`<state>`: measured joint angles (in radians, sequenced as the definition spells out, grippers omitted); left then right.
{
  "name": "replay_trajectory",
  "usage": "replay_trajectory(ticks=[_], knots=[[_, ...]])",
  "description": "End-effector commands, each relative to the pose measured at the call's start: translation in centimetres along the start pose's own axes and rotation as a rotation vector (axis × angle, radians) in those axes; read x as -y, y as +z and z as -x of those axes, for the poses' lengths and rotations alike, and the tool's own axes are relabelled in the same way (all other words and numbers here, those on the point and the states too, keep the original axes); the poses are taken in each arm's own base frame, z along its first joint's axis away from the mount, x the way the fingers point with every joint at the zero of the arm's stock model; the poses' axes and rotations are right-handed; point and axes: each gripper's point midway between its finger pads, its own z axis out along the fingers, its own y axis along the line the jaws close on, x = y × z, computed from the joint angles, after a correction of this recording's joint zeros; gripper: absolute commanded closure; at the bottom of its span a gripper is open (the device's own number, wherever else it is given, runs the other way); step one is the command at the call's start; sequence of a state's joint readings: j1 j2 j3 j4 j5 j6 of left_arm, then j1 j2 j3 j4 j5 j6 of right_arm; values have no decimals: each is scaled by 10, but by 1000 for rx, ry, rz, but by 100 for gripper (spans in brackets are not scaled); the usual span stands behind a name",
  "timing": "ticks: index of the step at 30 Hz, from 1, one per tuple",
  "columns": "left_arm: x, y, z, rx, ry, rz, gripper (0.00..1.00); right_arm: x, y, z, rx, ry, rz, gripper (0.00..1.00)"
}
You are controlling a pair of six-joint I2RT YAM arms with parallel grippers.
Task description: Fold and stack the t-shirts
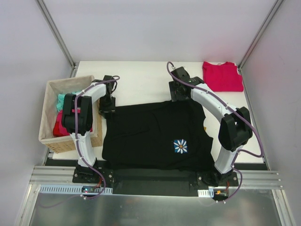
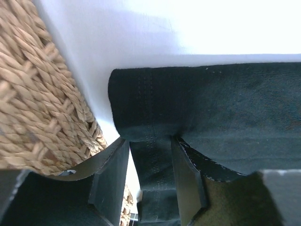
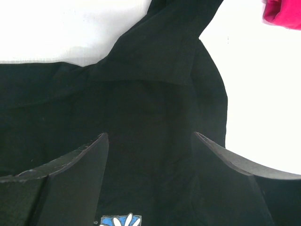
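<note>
The black t-shirt [image 1: 150, 134] lies spread over the near half of the table, its white-and-blue flower emblem [image 1: 180, 146] facing up. My left gripper [image 1: 107, 106] is at the shirt's far left corner. In the left wrist view, the left gripper [image 2: 150, 141] is closing on a stitched hem fold of the black t-shirt [image 2: 225, 108]. My right gripper [image 1: 178, 94] hangs at the shirt's far edge. In the right wrist view, the right gripper [image 3: 149, 135] stands open just above the black t-shirt [image 3: 155, 84], with the emblem [image 3: 120, 221] below. A folded red t-shirt [image 1: 222, 76] lies at the back right corner.
A woven basket [image 1: 49, 113] stands at the table's left edge, close beside my left gripper, holding teal and red cloth. Its wall [image 2: 33, 94] fills the left of the left wrist view. The red t-shirt [image 3: 282, 12] shows at the top right of the right wrist view.
</note>
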<state>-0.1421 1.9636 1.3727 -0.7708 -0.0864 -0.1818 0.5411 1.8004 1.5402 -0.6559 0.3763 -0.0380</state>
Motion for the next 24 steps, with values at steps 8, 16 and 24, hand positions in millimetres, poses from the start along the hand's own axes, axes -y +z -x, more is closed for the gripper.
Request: replay_trajectory(ticks=[8,16,24], knots=[[-25,-21,27,75,-71,51,60,-8,-15,13,52,16,44,25],[-23,-22,35,76,-80,49,61,-10,-16,13,52,8,42,25],[-24,-15,30,53,-82,55,61,-9,-16,12,51,4,39,25]])
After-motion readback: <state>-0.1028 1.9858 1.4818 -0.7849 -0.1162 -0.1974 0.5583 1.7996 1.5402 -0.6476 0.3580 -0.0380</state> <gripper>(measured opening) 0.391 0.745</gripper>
